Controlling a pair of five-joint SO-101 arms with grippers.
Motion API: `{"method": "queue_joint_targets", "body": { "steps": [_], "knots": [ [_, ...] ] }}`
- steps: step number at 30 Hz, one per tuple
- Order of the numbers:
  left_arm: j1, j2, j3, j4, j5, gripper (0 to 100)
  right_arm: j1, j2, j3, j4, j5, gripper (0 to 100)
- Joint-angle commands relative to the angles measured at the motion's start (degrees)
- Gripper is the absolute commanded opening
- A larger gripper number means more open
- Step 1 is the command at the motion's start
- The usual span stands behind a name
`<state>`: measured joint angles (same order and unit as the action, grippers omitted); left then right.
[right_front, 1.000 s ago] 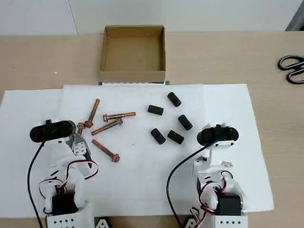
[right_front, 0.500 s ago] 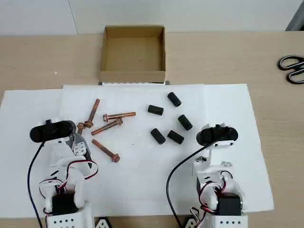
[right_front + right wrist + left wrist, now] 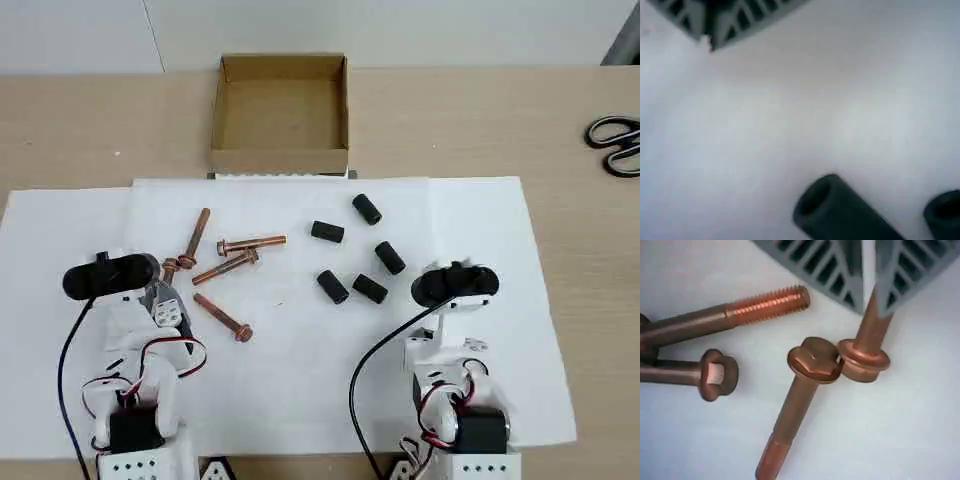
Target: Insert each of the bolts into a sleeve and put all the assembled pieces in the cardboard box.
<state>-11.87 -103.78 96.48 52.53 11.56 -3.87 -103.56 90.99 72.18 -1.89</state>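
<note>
- Five copper-coloured flanged hex bolts (image 3: 226, 267) lie loose at mixed angles on the left half of a white paper sheet (image 3: 300, 380).
- Five short black tube sleeves (image 3: 333, 287) are scattered on the sheet right of the bolts, with the bolts and sleeves lying separate.
- Beyond the sheet's far edge, an open brown cardboard box (image 3: 280, 160) sits empty on the wooden worktop (image 3: 480, 120). Black-handled scissors (image 3: 612, 140) lie far to the right, well apart.
- Over one bolt sits the left tool (image 3: 869, 305). This nearest bolt (image 3: 863, 358) has its shank running in under the tool and its flange touching a second bolt (image 3: 815, 360). Cannot tell if the tool is open or gripping.
- Over bare paper, the right tool (image 3: 715, 27) has the nearest sleeve (image 3: 840, 212) close by but apart. Open or closed, cannot tell.
</note>
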Motion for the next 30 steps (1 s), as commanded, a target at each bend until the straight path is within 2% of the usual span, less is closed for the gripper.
{"method": "queue_joint_targets", "body": {
  "steps": [1, 5, 9, 17, 22, 30],
  "knots": [
    [-0.4, -0.4, -0.2, -1.5, 0.0, 1, -0.1, -0.3, -1.4, -0.8, 0.4, 0.3],
    [-0.4, -0.4, -0.2, -1.5, 0.0, 1, 4.1, 0.0, -10.2, 1.9, 0.6, 0.4],
    [-0.4, -0.4, -0.2, -1.5, 0.0, 1, 4.1, 3.8, -20.0, 4.5, 3.4, 0.4],
    [-0.4, -0.4, -0.2, -1.5, 0.0, 1, 4.4, 32.0, -36.0, 5.8, 4.5, 0.4],
    [-0.4, -0.4, -0.2, -1.5, 0.0, 1, 4.4, 47.5, -47.7, 10.9, 4.4, 0.4],
    [-0.4, -0.4, -0.2, -1.5, -0.3, 1, 4.0, 59.0, -58.8, 16.9, 4.6, 0.4]
  ]
}}
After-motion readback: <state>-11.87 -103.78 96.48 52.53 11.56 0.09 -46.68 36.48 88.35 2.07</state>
